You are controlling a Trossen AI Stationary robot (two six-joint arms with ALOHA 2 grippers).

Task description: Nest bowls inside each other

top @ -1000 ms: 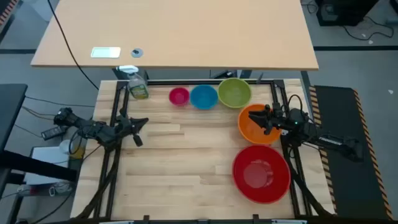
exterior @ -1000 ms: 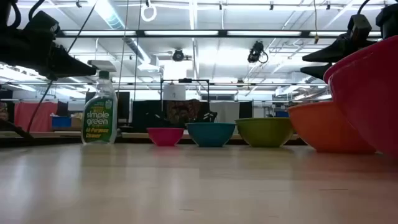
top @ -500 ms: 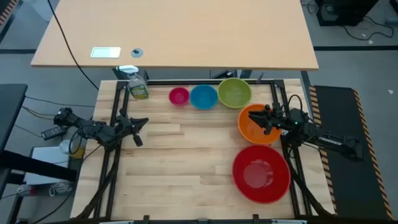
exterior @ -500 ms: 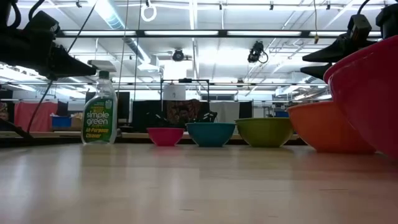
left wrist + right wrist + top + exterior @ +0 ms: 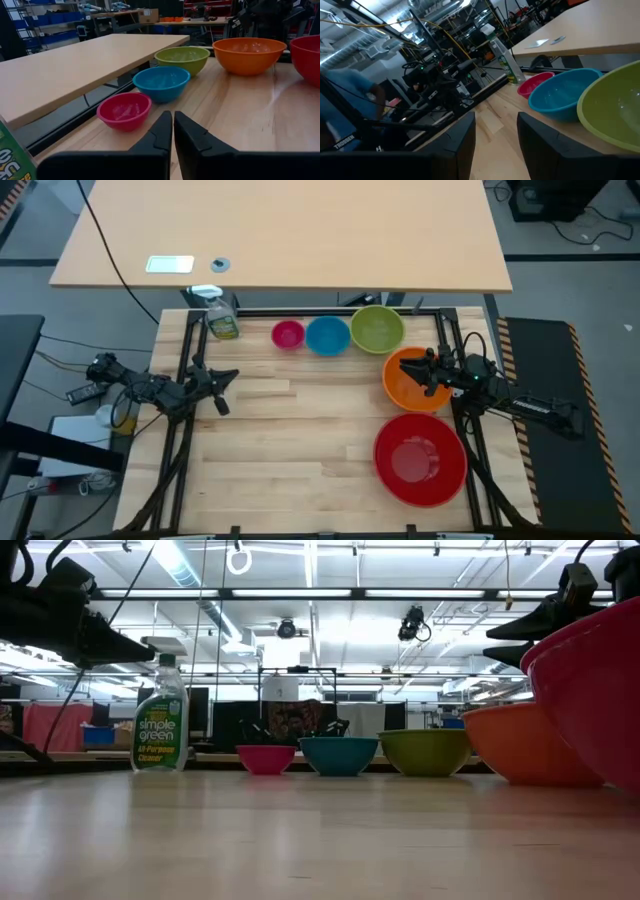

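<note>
Five bowls [image 5: 327,335] sit separate, seemingly empty; left fingers [image 5: 172,131] together, right fingers [image 5: 495,135] apart.

The middle and lower left of the surface [image 5: 280,450] lie bare. Along the upper edge stand a spray bottle [image 5: 221,318], pink bowl [image 5: 288,334], blue bowl [image 5: 327,335] and green bowl [image 5: 377,328]; orange bowl [image 5: 410,385] and red bowl [image 5: 420,459] fill the right side.

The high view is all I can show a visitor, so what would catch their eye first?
Probably the big red bowl at the table's near right, with the orange bowl just behind it and the open right gripper hovering over that one. Next, the row along the far edge: green bowl, blue bowl, pink bowl, then a spray bottle.
</note>
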